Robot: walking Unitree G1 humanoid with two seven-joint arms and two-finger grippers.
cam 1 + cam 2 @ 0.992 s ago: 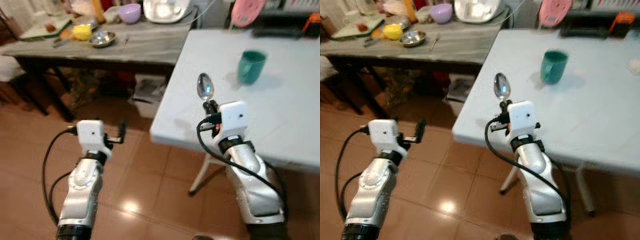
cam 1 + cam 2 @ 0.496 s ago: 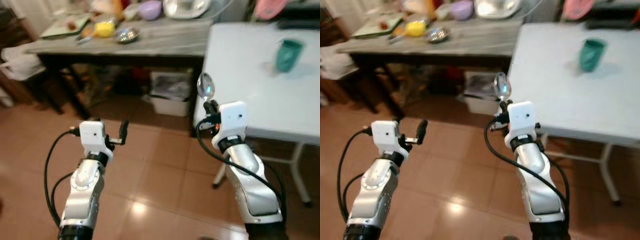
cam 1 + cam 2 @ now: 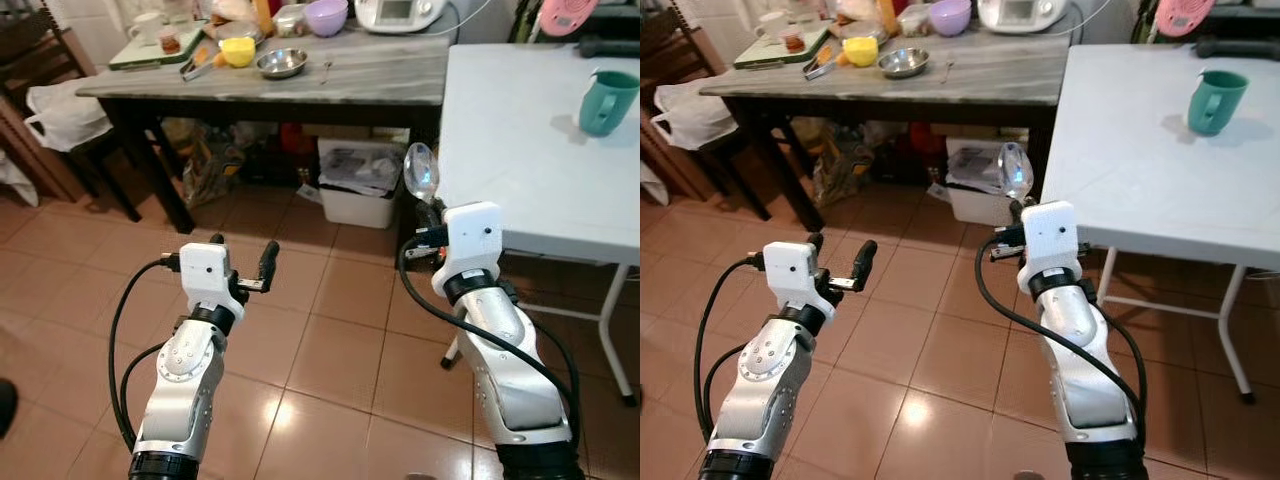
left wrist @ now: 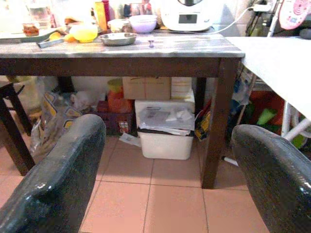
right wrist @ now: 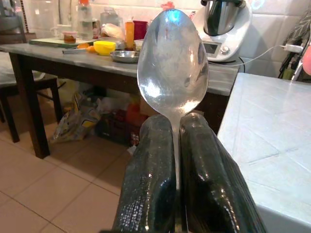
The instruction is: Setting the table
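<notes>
Steel catches the light: a spoon (image 5: 172,68) stands bowl-up, its neck clamped between the two fingers of the right gripper (image 3: 428,214), held over the tiled floor just off the left edge of the white table (image 3: 520,150). The left gripper (image 3: 243,262) hangs out front at about nine o'clock from the right one, fingers spread apart with nothing between them. On the white table a green mug (image 3: 607,100) stands at roughly two o'clock from the spoon, well apart from it. The setting looks barely begun: one mug is out and the spoon has not been laid. On the dark table (image 3: 370,80) a metal bowl (image 3: 281,62) and other dishes wait.
</notes>
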